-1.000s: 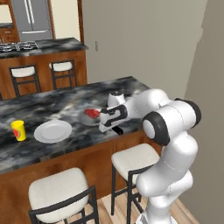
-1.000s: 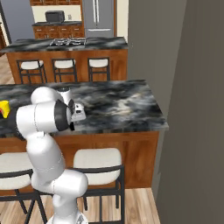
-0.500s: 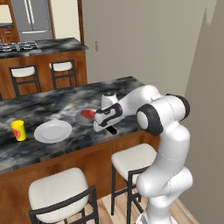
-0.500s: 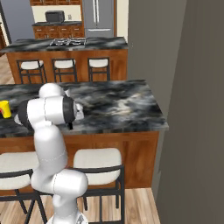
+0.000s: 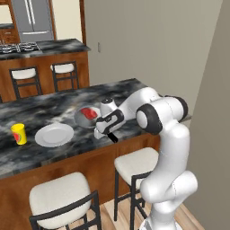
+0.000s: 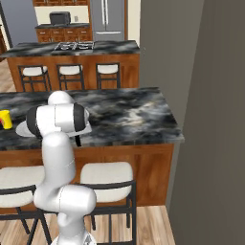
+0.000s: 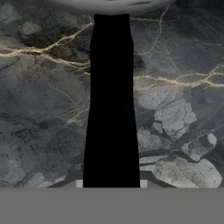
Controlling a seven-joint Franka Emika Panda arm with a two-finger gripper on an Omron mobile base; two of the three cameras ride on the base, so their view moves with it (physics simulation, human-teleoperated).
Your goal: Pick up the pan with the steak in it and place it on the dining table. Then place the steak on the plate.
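**Pan held by its handle over the dark marbled table**

In the left base view the gripper sits just left of centre, at the near edge of the dining table, with its jaws clamped on the black handle of the pan. The pan's round grey bowl lies up and to the left of the hand, over the marbled top, and the red steak lies inside it. Whether the pan rests on the table or is just above it cannot be told. The white plate lies left of the pan, just beside it, and a yellow cup stands at the far left.

In the hand view the handle runs straight up the middle of the frame from the bottom to the pan's grey rim at the top edge, with marbled table surface on both sides.
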